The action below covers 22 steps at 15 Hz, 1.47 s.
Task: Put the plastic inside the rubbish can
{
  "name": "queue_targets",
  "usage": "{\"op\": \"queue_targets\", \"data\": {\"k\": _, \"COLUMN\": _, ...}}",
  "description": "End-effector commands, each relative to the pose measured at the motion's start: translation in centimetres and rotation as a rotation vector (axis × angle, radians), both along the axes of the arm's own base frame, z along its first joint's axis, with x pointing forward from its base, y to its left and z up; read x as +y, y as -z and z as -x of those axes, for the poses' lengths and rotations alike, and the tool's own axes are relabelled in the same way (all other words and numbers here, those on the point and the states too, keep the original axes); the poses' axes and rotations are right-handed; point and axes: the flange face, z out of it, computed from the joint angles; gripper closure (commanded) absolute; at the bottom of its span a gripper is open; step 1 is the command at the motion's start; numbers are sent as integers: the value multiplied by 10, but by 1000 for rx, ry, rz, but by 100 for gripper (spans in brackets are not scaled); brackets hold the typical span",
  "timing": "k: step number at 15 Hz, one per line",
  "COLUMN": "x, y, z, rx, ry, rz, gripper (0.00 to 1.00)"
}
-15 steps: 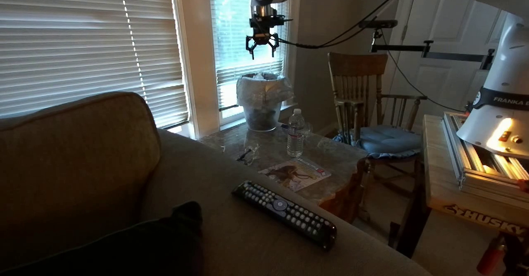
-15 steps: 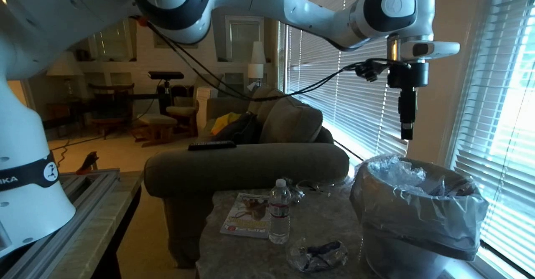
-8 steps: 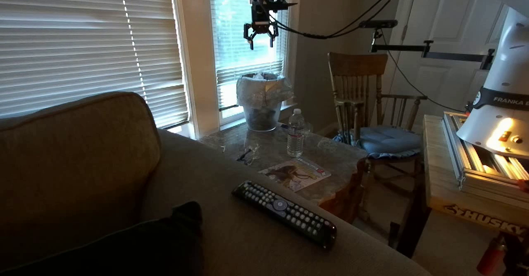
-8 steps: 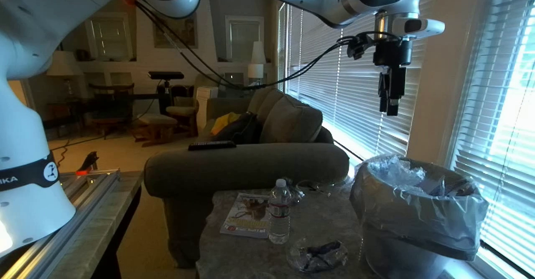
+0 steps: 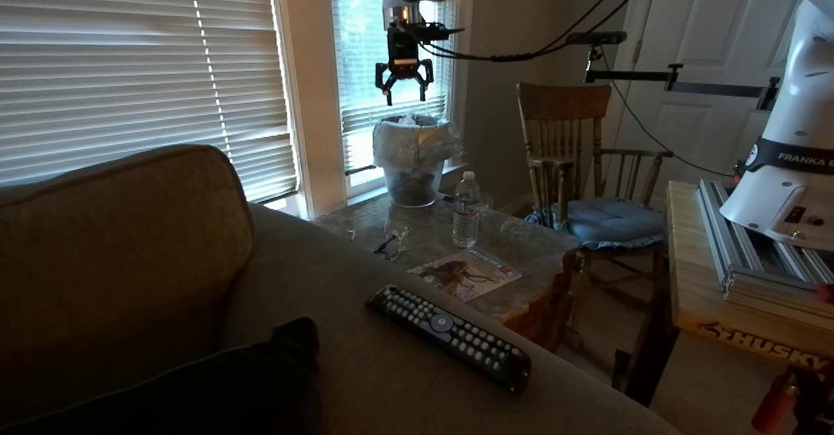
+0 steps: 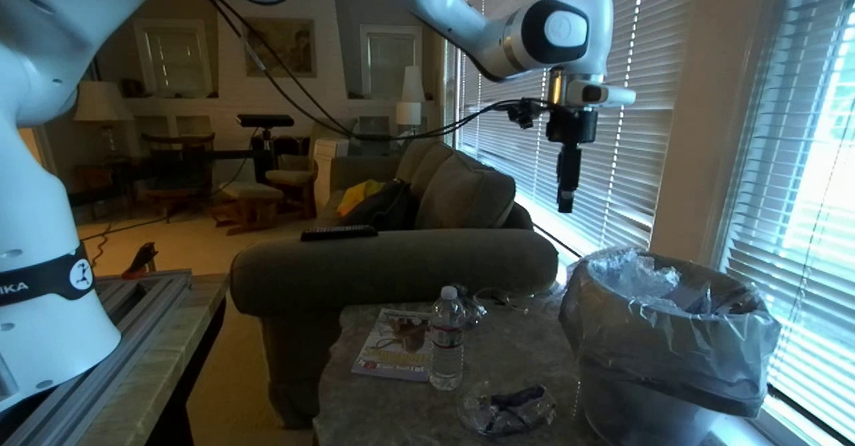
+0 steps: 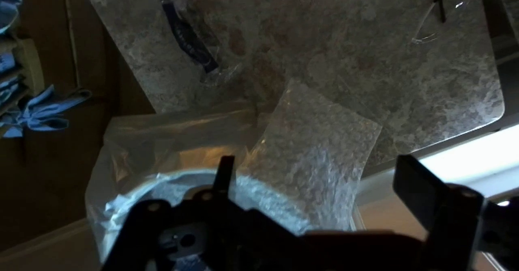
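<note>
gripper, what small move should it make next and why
Probably a short downward shift of the gripper, jaws open, toward the bubble wrap at the rubbish can's rim. That wrap sticks out of the rubbish can, and the jaws stand apart, holding nothing. Both exterior views show the gripper higher than the can's rim, so there is room to go down.

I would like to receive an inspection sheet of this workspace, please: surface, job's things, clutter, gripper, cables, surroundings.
Surface: mottled table; spills, nothing seen.
Job's things: rubbish can, upright on the table, lined with a bag; bubble wrap at its rim; clear wrapper on the table. Which plastic is meant, I cannot tell.
Clutter: standing bottle, with a magazine close by.
Gripper: open, higher than the rubbish can, fingers apart, nothing held.
Cables: black, hanging slack below the robot arm, above the table.
Surroundings: sofa with a remote on its armrest, wooden chair, window blinds.
</note>
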Motion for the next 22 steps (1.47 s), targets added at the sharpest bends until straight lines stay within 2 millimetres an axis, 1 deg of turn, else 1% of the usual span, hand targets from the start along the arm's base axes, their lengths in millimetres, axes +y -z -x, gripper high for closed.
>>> {"op": "queue_targets", "data": {"k": 1, "x": 25, "y": 32, "z": 31, "rx": -23, "ry": 129, "rz": -32, "gripper": 0}}
{"op": "queue_targets", "data": {"k": 3, "x": 39, "y": 55, "z": 43, "rx": -72, "ry": 200, "rz": -54, "gripper": 0}}
{"op": "queue_targets", "data": {"k": 5, "x": 48, "y": 79, "z": 54, "rx": -144, "ry": 257, "rz": -66, "gripper": 0}}
{"op": "queue_targets", "data": {"k": 7, "x": 53, "y": 101, "z": 64, "rx": -218, "ry": 302, "rz": -74, "gripper": 0}}
{"op": "queue_targets", "data": {"k": 10, "x": 56, "y": 129, "z": 75, "rx": -327, "ry": 350, "rz": -93, "gripper": 0}}
{"op": "queue_targets", "data": {"k": 12, "x": 55, "y": 140, "z": 81, "rx": -392, "ry": 361, "rz": -98, "gripper": 0}}
{"op": "queue_targets", "data": {"k": 14, "x": 54, "y": 148, "z": 86, "rx": -454, "ry": 360, "rz": -91, "gripper": 0}}
{"op": "queue_targets", "data": {"k": 19, "x": 50, "y": 157, "z": 92, "rx": -572, "ry": 338, "rz": -14, "gripper": 0}}
{"op": "queue_targets", "data": {"k": 22, "x": 51, "y": 164, "z": 90, "rx": -609, "ry": 325, "rz": 38, "gripper": 0}}
